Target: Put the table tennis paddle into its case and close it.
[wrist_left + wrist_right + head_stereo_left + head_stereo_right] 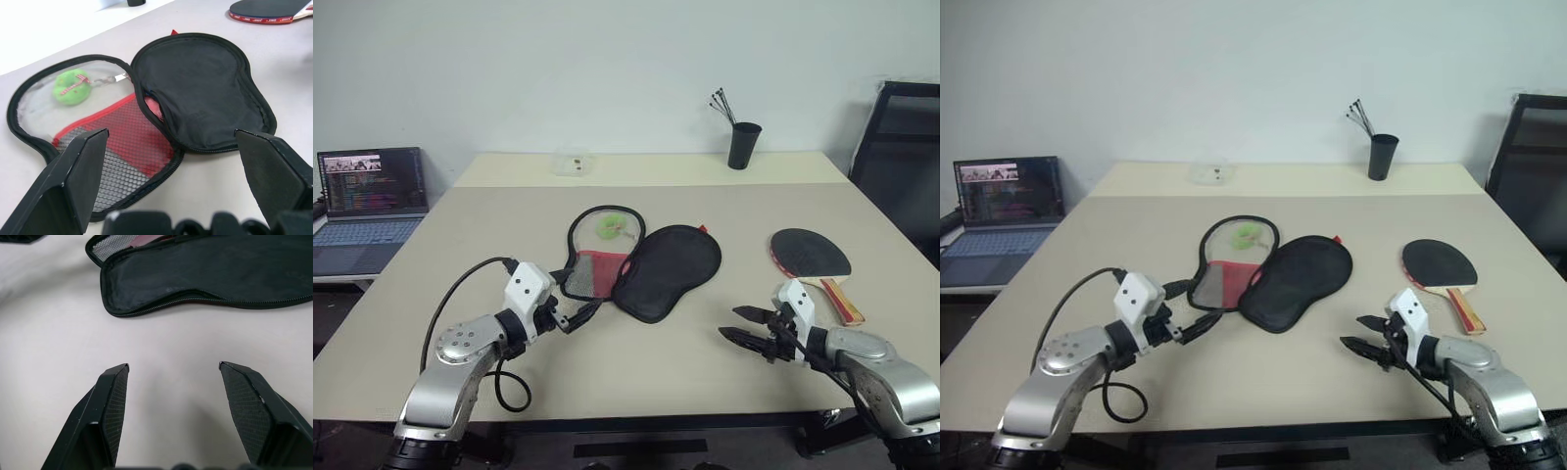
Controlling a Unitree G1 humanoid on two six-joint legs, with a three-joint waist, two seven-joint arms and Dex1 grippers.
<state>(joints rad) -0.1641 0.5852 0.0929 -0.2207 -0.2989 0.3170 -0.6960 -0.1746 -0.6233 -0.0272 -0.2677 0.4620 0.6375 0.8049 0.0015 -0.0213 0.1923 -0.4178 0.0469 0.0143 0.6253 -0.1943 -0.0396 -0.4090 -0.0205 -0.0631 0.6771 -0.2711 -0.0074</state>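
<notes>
The case lies unzipped and spread flat in the middle of the beige table, its 2 halves side by side: the left half shows a clear window with a small green object behind it, above a red panel and black mesh, while the right half is plain black fabric ringed by a zipper. The table tennis paddle rests well to the right of the case, black rubber face up, its striped wooden handle pointing toward the table's near right edge. The left gripper hovers just at the near end of the case's mesh half, fingers spread wide and holding nothing. The right gripper hovers over bare table between case and paddle handle, fingers apart and empty. A black cup with thin sticks stands at the far edge, and an open laptop sits off to the left.
</notes>
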